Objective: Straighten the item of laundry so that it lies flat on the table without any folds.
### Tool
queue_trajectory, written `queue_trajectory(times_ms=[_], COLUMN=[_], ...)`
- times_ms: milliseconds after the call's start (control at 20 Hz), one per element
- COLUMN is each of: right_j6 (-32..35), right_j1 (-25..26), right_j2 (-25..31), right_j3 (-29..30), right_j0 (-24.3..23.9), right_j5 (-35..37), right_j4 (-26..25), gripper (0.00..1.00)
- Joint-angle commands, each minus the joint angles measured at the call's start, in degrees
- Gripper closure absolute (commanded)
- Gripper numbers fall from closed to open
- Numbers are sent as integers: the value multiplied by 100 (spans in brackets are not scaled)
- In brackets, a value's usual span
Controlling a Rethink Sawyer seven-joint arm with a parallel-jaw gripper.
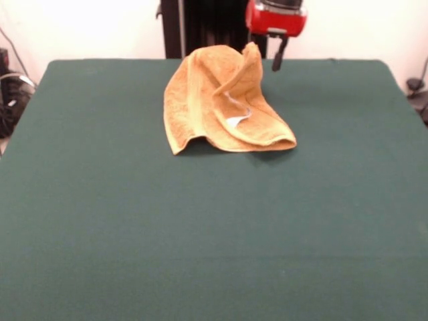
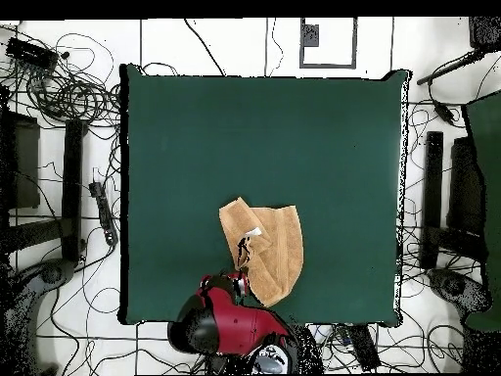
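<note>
Orange towel (image 1: pixel 224 100) bunched up near back of green table (image 1: pixel 200 234), not flat. 1 corner pulled up in a peak, white tag (image 1: pixel 235 121) showing in the folds. Red gripper (image 1: pixel 277 61) just beside the peak, above table. Jaws: can't tell if apart or together.

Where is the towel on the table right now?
In the front view the towel lies bunched near the table's far edge, about midway across, just left of the gripper. Overhead, it sits by the bottom edge.
</note>
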Motion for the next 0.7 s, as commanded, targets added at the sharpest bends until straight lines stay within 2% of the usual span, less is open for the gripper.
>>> queue_trajectory(times_ms=[50, 700], right_j6=[1608, 1885], right_j1=[288, 236], right_j2=[635, 958], right_j3=[66, 128], right_j0=[259, 540], right_j5=[-9, -174], right_j4=[481, 796], gripper=[0, 0])
